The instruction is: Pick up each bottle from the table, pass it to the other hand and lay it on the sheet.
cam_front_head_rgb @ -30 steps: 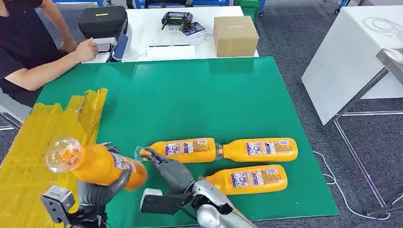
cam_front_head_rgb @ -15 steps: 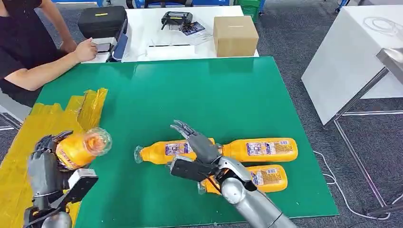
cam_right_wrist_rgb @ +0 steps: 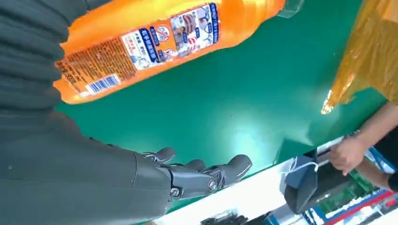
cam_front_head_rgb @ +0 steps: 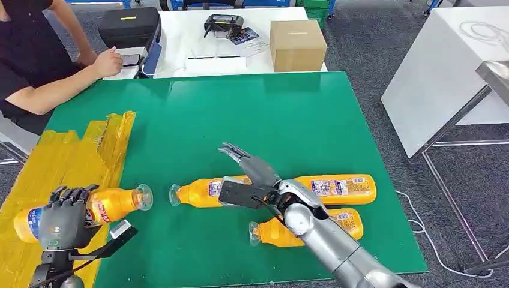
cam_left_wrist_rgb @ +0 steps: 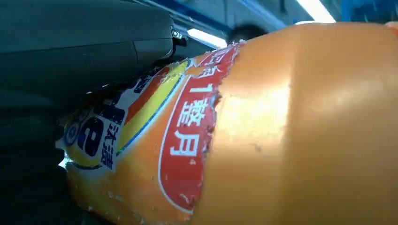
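Four orange bottles are counted. One bottle is gripped by the left hand and held lying low over the yellow sheet, cap toward the green table; laying down is judged the step in hand, release being called for next. Three bottles lie on the table under the right hand, which hovers with fingers spread, holding nothing. Beyond, a person is seated.

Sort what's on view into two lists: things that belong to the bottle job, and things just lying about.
Job:
- bottle in the left hand
- three bottles lying on the green table
- yellow sheet
- right hand, holding nothing

Lying about:
- cardboard box
- black case
- person's hand
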